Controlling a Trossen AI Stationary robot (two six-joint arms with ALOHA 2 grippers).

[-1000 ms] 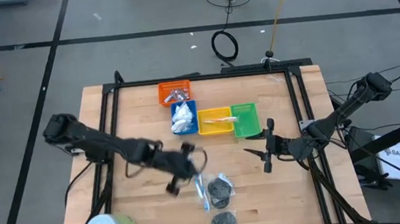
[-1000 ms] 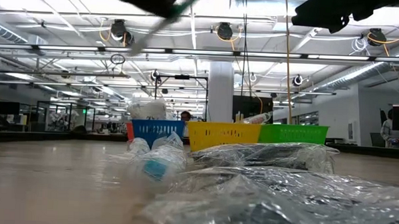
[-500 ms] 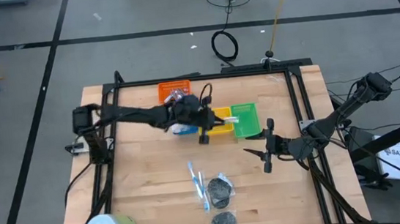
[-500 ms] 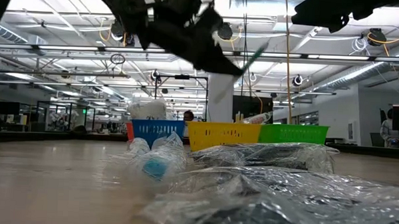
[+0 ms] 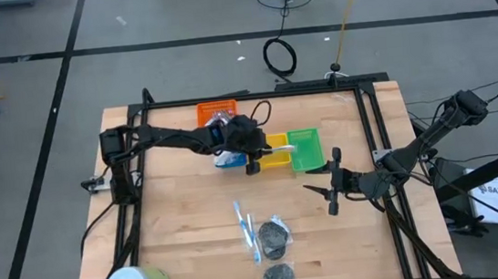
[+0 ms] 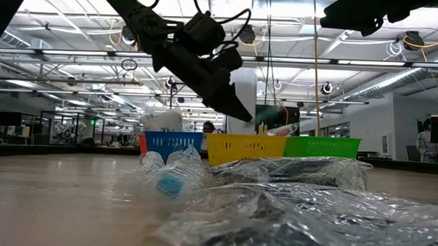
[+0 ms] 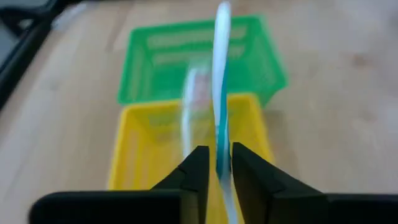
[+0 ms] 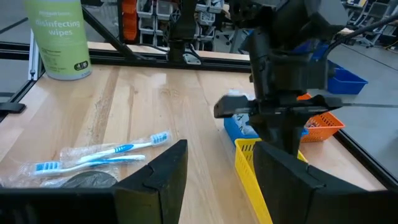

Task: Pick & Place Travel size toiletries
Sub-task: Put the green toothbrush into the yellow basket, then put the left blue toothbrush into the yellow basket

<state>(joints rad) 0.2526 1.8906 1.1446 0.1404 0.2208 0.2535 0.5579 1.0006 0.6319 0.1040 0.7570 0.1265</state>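
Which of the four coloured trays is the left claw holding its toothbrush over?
The yellow tray, between the blue tray and green tray. The left claw hangs above it with the toothbrush.

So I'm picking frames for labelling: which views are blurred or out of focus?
Left wrist view: toothbrush and baskets soft. Low view: plastic wrap up close blurred, ceiling lamps glaring. High view and right wrist view: sharp.

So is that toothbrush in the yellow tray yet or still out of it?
Out. The toothbrush sits between the left gripper's fingers, above the yellow tray, not resting in it.
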